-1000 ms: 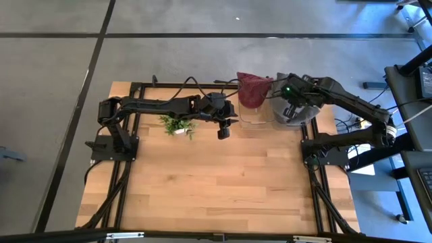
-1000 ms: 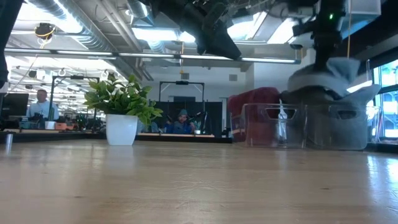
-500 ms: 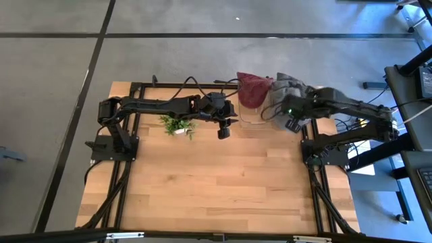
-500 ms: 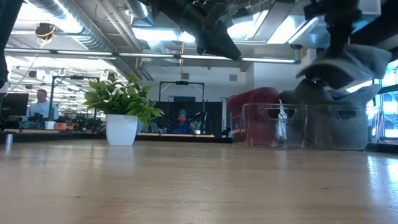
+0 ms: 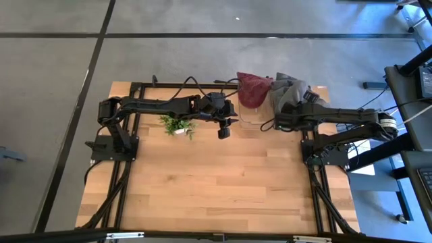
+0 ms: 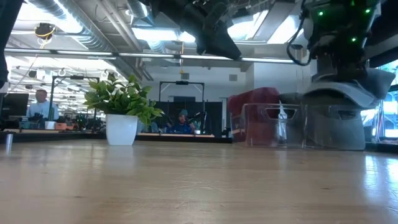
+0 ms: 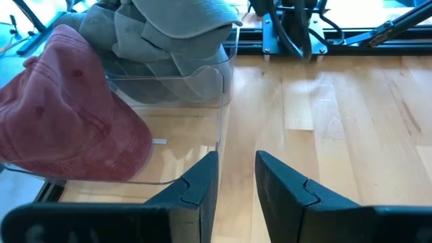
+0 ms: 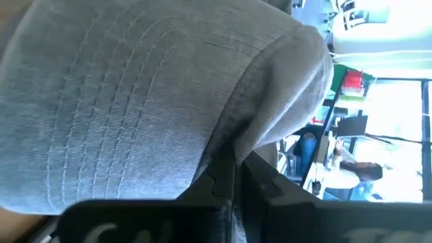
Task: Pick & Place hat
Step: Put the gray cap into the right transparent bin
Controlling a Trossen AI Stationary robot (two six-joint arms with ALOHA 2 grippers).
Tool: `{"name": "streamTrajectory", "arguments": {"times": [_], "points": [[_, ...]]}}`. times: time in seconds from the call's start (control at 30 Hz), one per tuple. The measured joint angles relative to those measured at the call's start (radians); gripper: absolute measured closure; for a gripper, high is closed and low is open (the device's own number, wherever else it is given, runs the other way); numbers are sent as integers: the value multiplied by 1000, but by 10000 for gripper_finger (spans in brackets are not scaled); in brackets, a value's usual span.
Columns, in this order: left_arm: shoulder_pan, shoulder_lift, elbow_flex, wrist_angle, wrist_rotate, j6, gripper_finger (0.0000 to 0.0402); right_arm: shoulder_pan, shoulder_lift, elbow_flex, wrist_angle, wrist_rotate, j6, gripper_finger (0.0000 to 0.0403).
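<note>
A clear bin [image 5: 251, 116] stands at the table's far edge, with a red hat [image 5: 252, 88] leaning in its left end and grey hats [image 5: 291, 89] piled in its right end. My right gripper [image 5: 278, 123] is shut on one grey cap [image 6: 349, 87], held at the bin's right end; the cap fills the right wrist view [image 8: 135, 94]. My left gripper [image 5: 223, 129] waits open in the air left of the bin, its fingers [image 7: 236, 177] pointing at the bin's near wall [image 7: 202, 88]. My right gripper pinches the grey cap between its two fingers [image 8: 226, 185], at the edge of the stitched brim [image 8: 219, 145]. The cap lies spread below the gripper [image 6: 339, 37], on the grey hats left in the bin [image 6: 336, 127].
A small potted plant [image 5: 177, 124] stands on the table under the left arm, left of the bin. The bare wooden top [image 5: 216, 182] stretches toward the near edge. Black frame rails [image 5: 131, 169] run along both sides. People sit in the room beyond [image 6: 182, 121].
My right gripper, shut on the grey cap, has moved toward the table's near edge and a little left. The arm has dropped to a more level reach. The cap has come down onto the other grey hats.
</note>
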Motion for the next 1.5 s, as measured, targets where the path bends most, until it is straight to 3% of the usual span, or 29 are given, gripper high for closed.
{"name": "streamTrajectory", "arguments": {"times": [0.17,0.3,0.5,0.73,0.93,1.27,1.5], "points": [[0,0,0,1,-24,0,306,1,21,25,-7,65,27,395],[0,0,0,4,-24,0,306,0,21,25,29,103,-4,371],[0,0,0,4,-23,0,306,0,21,26,31,-30,-27,341],[0,0,0,4,-23,0,306,-3,19,40,22,-73,71,299],[0,0,0,3,-22,0,306,-2,17,88,35,-249,73,289],[-2,0,0,-5,-20,0,306,-2,18,-32,244,-319,-137,288],[-5,0,0,-18,-20,0,306,-2,19,-2,211,-341,-134,288]]}}
